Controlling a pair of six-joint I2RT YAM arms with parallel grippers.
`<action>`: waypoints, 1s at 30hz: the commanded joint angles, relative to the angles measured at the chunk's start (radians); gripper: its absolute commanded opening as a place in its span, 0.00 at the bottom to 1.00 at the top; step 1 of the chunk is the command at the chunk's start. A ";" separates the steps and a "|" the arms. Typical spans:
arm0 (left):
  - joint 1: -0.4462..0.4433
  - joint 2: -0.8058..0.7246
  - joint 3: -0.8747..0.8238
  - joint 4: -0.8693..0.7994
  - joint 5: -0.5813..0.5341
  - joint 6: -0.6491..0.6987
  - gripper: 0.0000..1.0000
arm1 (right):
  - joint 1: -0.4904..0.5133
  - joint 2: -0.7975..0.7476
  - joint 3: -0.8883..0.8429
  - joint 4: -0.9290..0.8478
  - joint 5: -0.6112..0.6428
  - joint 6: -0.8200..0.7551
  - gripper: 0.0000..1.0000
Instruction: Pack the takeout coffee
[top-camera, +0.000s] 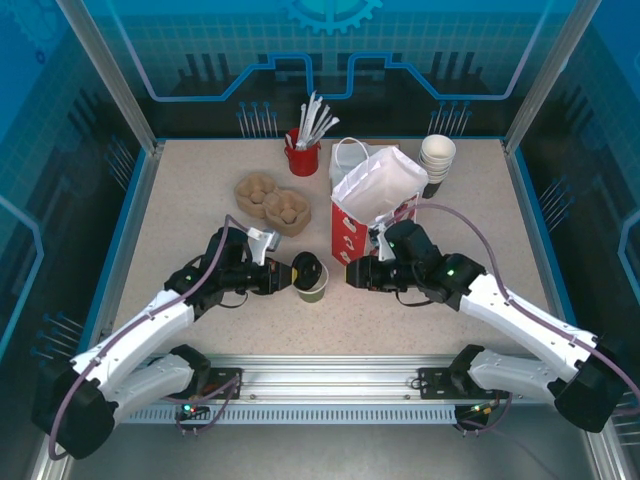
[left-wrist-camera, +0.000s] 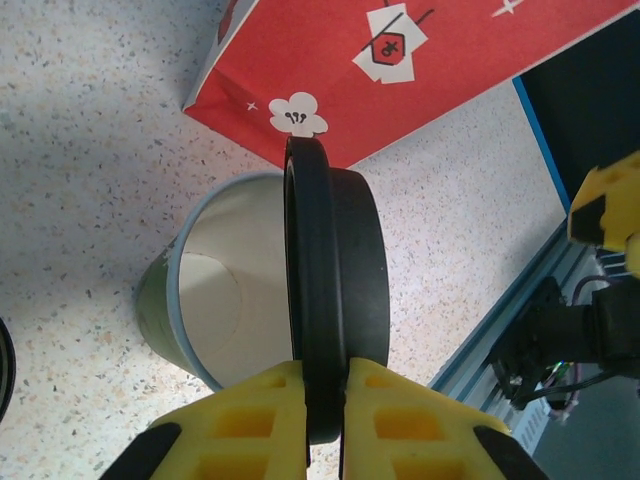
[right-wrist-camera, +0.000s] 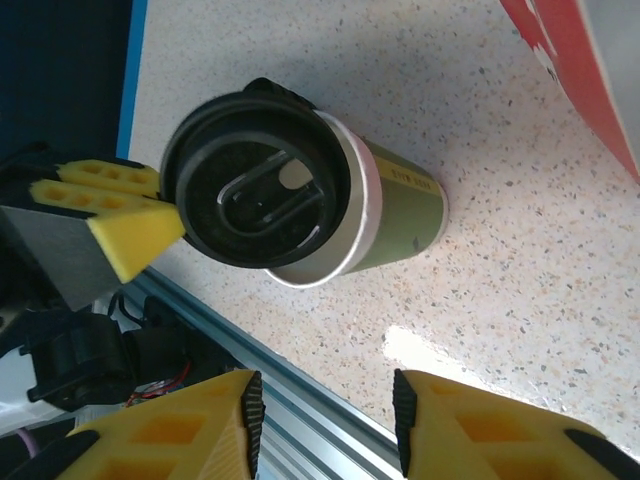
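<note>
L gripper (left-wrist-camera: 325, 400) jaws pinched on black lid's (left-wrist-camera: 335, 270) rim, lid tilted against olive paper cup's (left-wrist-camera: 195, 300) mouth. Cup upright on table (top-camera: 180, 300) btwn grippers, near red bag (top-camera: 348, 235); R gripper (right-wrist-camera: 325, 395) jaws apart, empty.

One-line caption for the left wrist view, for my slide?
Yellow left fingers pinch a round black plastic lid edge-on at the mouth of an olive paper cup, red paper bag behind.
</note>
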 joint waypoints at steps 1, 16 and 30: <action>0.020 0.015 -0.021 0.034 0.049 -0.050 0.16 | 0.028 -0.024 -0.025 0.035 0.039 0.040 0.41; 0.049 0.045 -0.033 0.034 0.058 -0.065 0.32 | 0.107 -0.046 -0.133 0.162 0.130 0.163 0.42; 0.073 0.036 -0.071 0.059 0.090 -0.074 0.37 | 0.120 -0.029 -0.159 0.221 0.167 0.196 0.48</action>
